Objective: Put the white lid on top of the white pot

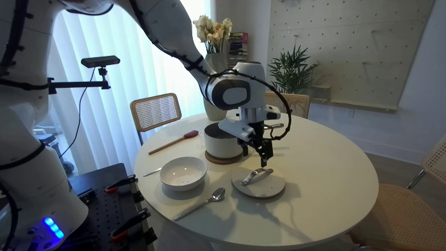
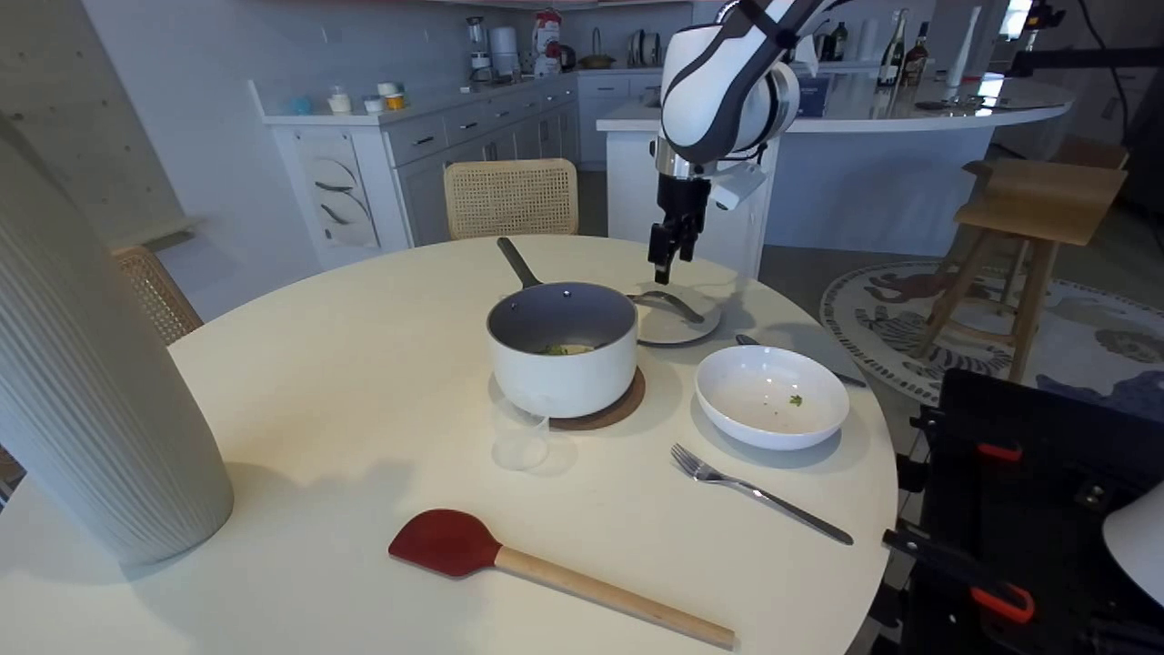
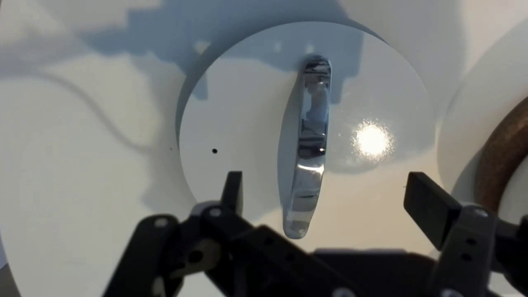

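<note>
Landmark: the pot (image 2: pixel 564 382). Stands upright on a brown mat (image 2: pixel 614 412), presumably to keep heat off the table (image 1: pixel 324 167); uncovered, some food (image 2: pixel 567 349) at the bottom. Lid (image 1: pixel 263 185) lies flat on the table near the pot, apart from the mat, handle (image 3: pixel 312 132) up, offering something to pinch. Pincer (image 3: pixel 326 185) spread wide, nothing held, hanging above the lid. In the wrist view the handle runs between the fingers (image 3: pixel 429 210), somewhat nearer the one away from the pot; likely turned so to close across its narrow width. Step, as judged: lining up the grasp; covering not yet begun. Next calls for centring, then lowering. Risk: a fingertip striking the handle. Bowl (image 1: pixel 188 186) near the pot, off the lid's direct way.
</note>
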Motion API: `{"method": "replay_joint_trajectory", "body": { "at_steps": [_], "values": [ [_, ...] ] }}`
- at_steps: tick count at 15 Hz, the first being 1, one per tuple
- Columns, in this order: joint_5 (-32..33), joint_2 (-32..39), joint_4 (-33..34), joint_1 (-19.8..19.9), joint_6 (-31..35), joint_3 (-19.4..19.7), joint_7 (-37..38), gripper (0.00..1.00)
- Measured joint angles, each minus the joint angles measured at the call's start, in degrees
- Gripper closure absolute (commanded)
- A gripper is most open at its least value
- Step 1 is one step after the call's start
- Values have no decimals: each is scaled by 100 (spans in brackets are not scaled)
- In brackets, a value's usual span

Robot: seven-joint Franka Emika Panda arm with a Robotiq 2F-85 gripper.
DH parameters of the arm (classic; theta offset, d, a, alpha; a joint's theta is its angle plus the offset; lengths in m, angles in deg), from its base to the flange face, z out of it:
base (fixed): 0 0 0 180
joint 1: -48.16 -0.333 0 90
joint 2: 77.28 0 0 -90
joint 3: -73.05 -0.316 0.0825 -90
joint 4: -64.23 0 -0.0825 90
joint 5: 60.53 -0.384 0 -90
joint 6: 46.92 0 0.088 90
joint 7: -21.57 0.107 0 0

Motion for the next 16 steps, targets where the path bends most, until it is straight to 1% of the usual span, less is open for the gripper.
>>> {"method": "replay_joint_trajectory", "body": {
  "at_steps": [4, 12, 13, 14, 15, 16],
  "values": [
    [-4, 327, 315, 33, -74, -143, 0, 0],
    [10, 727, 639, 70, -132, -129, 0, 0],
    [11, 757, 664, 87, -137, -129, 0, 5],
    [11, 787, 689, 102, -144, -129, 0, 19],
    [11, 814, 711, 111, -149, -129, 0, 29],
    [11, 838, 729, 116, -152, -129, 0, 27]
  ]
}}
